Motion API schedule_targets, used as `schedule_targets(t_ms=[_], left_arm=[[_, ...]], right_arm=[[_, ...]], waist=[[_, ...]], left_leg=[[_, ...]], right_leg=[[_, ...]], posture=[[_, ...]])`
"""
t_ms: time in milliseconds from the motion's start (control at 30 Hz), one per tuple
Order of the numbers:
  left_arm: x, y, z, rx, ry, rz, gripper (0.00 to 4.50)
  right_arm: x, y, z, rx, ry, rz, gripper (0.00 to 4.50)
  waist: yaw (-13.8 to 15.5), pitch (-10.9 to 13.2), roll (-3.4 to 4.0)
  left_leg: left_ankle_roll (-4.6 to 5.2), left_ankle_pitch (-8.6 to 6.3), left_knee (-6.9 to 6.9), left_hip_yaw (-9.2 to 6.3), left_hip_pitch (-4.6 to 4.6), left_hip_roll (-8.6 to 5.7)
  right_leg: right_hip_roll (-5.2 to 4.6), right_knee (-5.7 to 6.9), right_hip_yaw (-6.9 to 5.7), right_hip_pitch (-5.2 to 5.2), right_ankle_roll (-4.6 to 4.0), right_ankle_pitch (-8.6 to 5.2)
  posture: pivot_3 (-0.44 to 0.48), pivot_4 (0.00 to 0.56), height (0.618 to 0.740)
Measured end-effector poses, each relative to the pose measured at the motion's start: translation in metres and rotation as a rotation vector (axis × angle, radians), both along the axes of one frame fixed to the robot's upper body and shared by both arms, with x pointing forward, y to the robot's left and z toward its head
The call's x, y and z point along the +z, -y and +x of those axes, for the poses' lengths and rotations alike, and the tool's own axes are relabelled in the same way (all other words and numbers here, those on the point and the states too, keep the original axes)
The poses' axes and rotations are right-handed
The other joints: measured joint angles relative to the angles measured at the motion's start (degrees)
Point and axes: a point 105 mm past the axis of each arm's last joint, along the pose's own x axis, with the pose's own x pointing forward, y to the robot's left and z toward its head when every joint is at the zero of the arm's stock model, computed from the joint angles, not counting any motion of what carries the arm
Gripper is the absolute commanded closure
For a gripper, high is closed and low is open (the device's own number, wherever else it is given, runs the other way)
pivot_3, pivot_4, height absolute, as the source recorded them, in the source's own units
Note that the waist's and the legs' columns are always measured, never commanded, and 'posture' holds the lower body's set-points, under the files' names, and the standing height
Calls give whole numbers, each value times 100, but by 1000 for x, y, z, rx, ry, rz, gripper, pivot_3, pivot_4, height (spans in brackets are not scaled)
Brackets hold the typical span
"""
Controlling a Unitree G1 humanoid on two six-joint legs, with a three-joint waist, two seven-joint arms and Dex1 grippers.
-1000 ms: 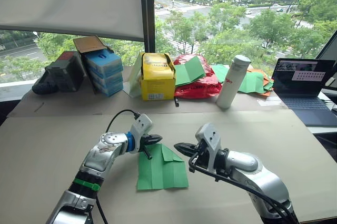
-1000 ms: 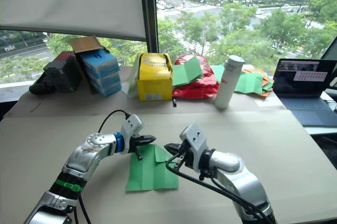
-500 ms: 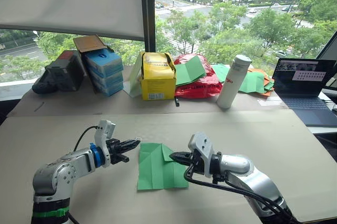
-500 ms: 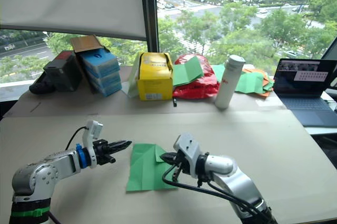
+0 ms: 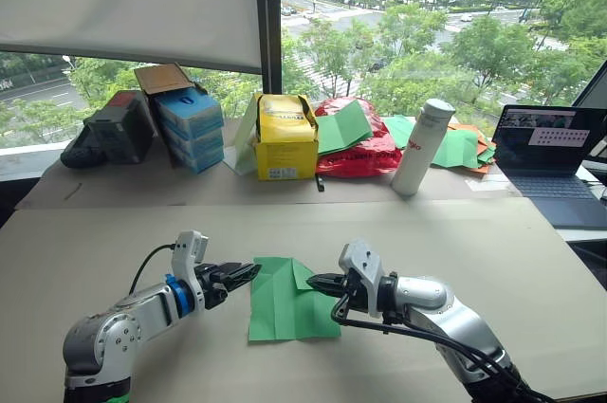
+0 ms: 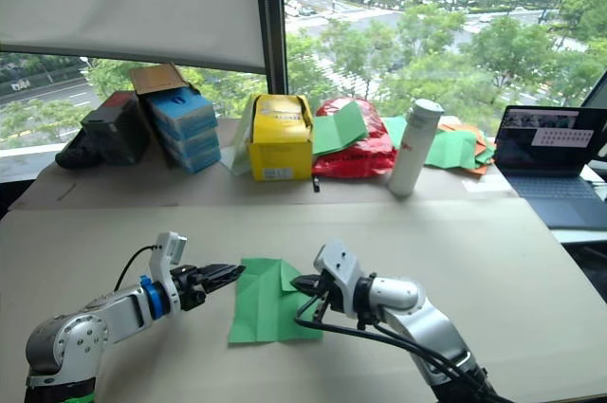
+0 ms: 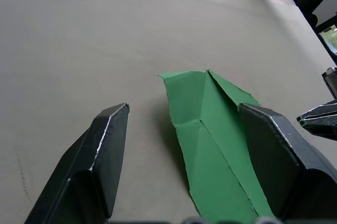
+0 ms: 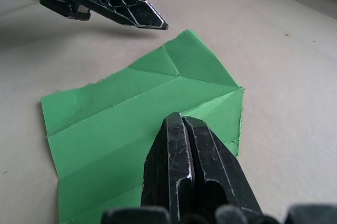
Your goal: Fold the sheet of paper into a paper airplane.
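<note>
The green sheet of paper (image 5: 285,301) lies flat on the table, creased, with its far-right corner folded in toward its middle. My left gripper (image 5: 243,274) is low at the sheet's left edge, open; in the left wrist view its fingers (image 7: 108,150) straddle the left edge of the sheet (image 7: 210,145). My right gripper (image 5: 318,282) is shut, with its tips over the sheet's right side by the folded corner (image 8: 221,108). It grips nothing.
Along the window stand blue boxes (image 5: 190,128), a yellow box (image 5: 285,137), a red plastic bag (image 5: 358,155), a white bottle (image 5: 419,147) and a heap of green and orange sheets (image 5: 465,149). A laptop (image 5: 545,152) is at the far right.
My left gripper left the sheet's far-left corner, swung out to the left, then came to the left edge and opened. My right gripper sank lower onto the sheet's right side.
</note>
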Motion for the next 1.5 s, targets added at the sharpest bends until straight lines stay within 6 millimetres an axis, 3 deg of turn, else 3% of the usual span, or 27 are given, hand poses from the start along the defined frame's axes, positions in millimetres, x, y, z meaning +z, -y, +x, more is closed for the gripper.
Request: schedule_targets(t_ms=[167,533,767,1067,1400,1500], left_arm=[[-3,12,3,-25,9,-23,966],[-6,16,12,-32,14,-28,4477],[-5,18,12,-79,62,60,4477],[13,31,7,-286,392,414,4477],[-17,47,0,-502,584,692,4477],[-17,49,-1,-534,640,734,4477]], right_arm=[[2,0,1,-3,0,10,4500],[6,1,1,-11,13,21,4500],[8,2,2,-26,21,26,4500],[10,4,6,-58,29,37,4500],[16,-7,19,-79,49,52,4500],[14,-9,25,-94,52,34,4500]], waist=[[-1,0,0],[-5,0,1],[-9,1,2],[-15,4,8],[-34,5,10],[-24,5,11]], left_leg=[[21,-13,-1,0,1,0],[22,-13,-2,0,-2,0],[22,-14,-3,0,-3,1],[20,-15,-13,1,-8,2],[21,-15,-19,2,-17,2],[24,-16,-18,3,-23,2]], right_leg=[[-4,0,-1,-1,-1,0],[-5,0,-1,-4,-1,0],[-6,-1,-1,-5,-1,0],[-13,-6,4,-18,-5,0],[-13,-3,5,-35,-8,0],[-14,-3,3,-38,-7,0]], posture=[[0,150,740],[0,150,740],[0,150,740],[0,150,740],[0,150,740],[0,150,740]])
